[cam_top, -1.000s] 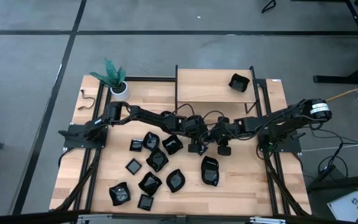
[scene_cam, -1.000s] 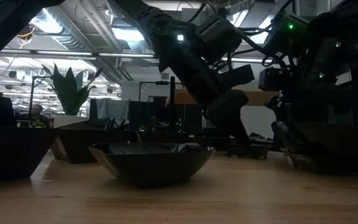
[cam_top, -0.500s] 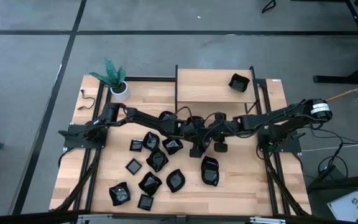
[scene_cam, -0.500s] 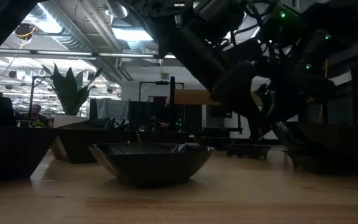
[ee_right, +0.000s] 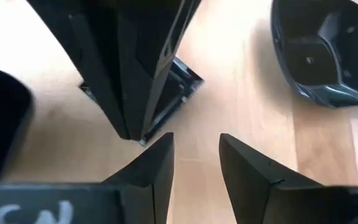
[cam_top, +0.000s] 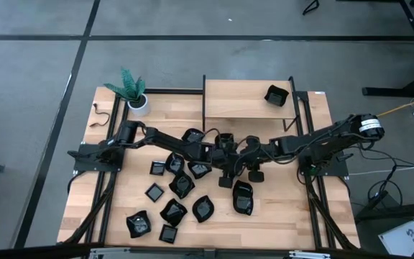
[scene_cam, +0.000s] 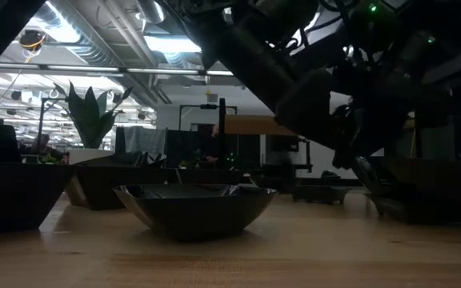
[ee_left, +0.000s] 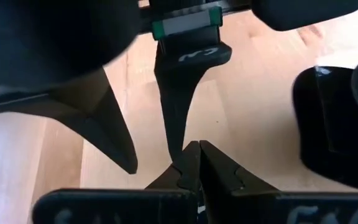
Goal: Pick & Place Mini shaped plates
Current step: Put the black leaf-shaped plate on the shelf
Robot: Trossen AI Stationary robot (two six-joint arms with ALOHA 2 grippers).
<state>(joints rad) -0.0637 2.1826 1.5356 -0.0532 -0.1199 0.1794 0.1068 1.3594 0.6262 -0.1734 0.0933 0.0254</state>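
Observation:
Several mini shaped plates, glossy black, lie across the table's near left [cam_top: 180, 185]. A leaf-like one [cam_top: 242, 196] lies near the middle and one [cam_top: 276, 95] rests on the raised wooden shelf. My left gripper [cam_top: 227, 175] [ee_left: 197, 163] is shut with nothing in it, its fingers [ee_right: 132, 93] pointing down just above the table. My right gripper [cam_top: 254, 173] [ee_right: 194, 155] stands open and holds nothing. It faces the left one tip to tip; I cannot tell whether they touch. A small square plate [ee_right: 180, 81] lies on the wood behind the left fingers.
A white pot with a green plant [cam_top: 131, 90] stands at the far left corner. The shelf [cam_top: 239, 97] rises at the far middle. A rounded plate [scene_cam: 194, 208] fills the low view's foreground. Bare wood shows along the near right of the table [cam_top: 286, 208].
My left arm has swung a little toward the table's near edge and its gripper has risen slightly, staying shut. My right gripper has edged toward the left one and stays open. No plate has moved.

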